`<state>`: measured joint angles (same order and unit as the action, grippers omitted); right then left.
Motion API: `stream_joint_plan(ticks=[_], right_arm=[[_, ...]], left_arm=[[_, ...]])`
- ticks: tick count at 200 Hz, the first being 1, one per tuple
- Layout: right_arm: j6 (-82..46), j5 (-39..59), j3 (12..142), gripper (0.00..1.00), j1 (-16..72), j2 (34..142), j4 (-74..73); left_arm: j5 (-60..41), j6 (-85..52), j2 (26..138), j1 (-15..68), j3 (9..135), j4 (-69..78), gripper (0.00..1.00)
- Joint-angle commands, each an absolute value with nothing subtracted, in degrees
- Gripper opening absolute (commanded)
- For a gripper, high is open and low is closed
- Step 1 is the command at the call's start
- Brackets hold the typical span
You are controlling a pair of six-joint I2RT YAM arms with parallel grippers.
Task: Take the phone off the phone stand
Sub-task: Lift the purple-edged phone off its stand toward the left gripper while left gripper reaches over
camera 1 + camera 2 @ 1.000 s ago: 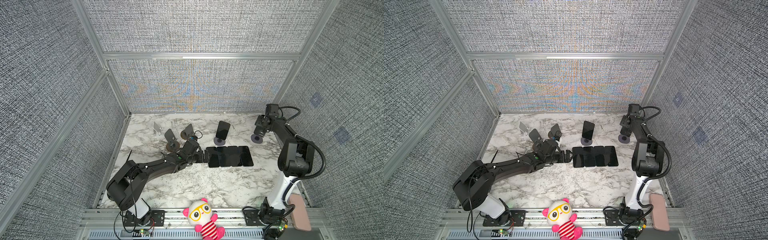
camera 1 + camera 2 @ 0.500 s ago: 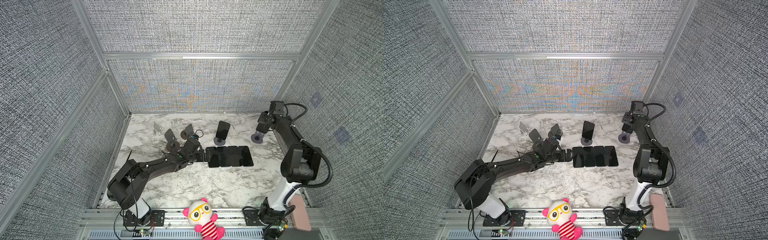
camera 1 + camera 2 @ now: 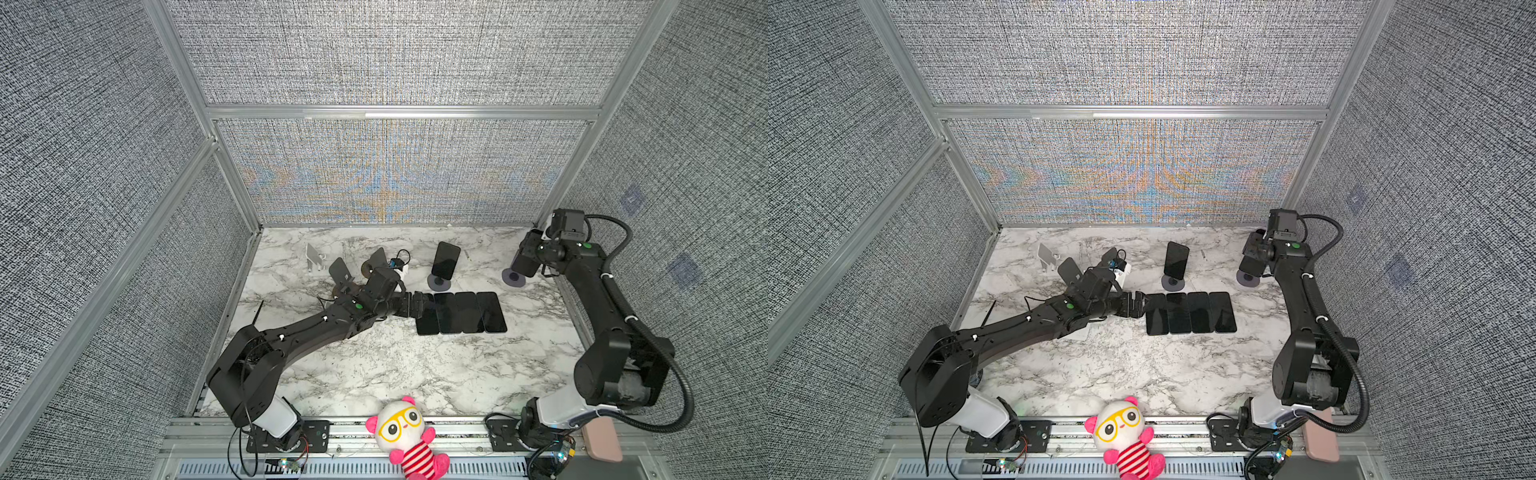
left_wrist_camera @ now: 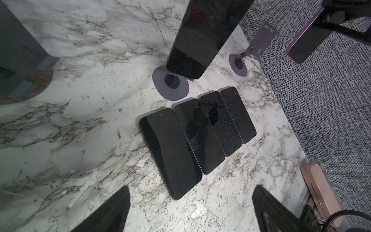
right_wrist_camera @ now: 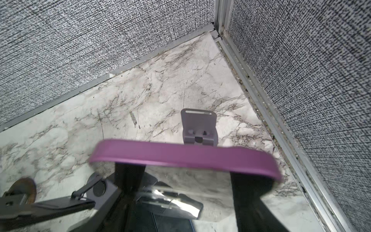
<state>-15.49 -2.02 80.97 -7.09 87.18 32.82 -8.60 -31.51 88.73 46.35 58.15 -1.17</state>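
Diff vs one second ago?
Right pincer, gripping the purple phone, shifted slightly rightward and holds it clear of the grey stand; its arm's elbow swung toward the front. Unchanged: left pincer open beside the four flat phones, propped black phone in place.

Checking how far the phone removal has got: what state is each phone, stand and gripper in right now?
Purple phone: held in the air, off any stand.
Right gripper: shut on the purple phone.
Grey stand: empty.
Middle phone: leaning on the middle stand.
Four flat phones: lying side by side.
Left gripper: open, empty.
Two black stands: empty.
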Motion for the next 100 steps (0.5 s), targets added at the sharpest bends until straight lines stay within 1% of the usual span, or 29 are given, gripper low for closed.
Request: stream_joint_plan(ticks=[1,30,73,100], right_arm=[[-14.81,2.08,79.86,0.57,-5.37,83.82,36.04],[-16.12,7.84,76.82,0.57,-2.18,80.03,38.82],[-16.2,14.78,74.98,0.57,3.0,77.63,43.27],[-16.73,18.63,74.16,0.57,6.28,77.22,45.24]], left_arm=[[-11.45,-26.87,88.79,46.32,59.74,-1.76,0.94],[-15.31,-22.71,90.68,46.36,63.08,-2.67,0.88],[-22.99,-18.88,93.9,46.32,67.37,-2.7,0.73],[-28.72,-18.16,96.12,46.55,69.12,-0.99,0.66]])
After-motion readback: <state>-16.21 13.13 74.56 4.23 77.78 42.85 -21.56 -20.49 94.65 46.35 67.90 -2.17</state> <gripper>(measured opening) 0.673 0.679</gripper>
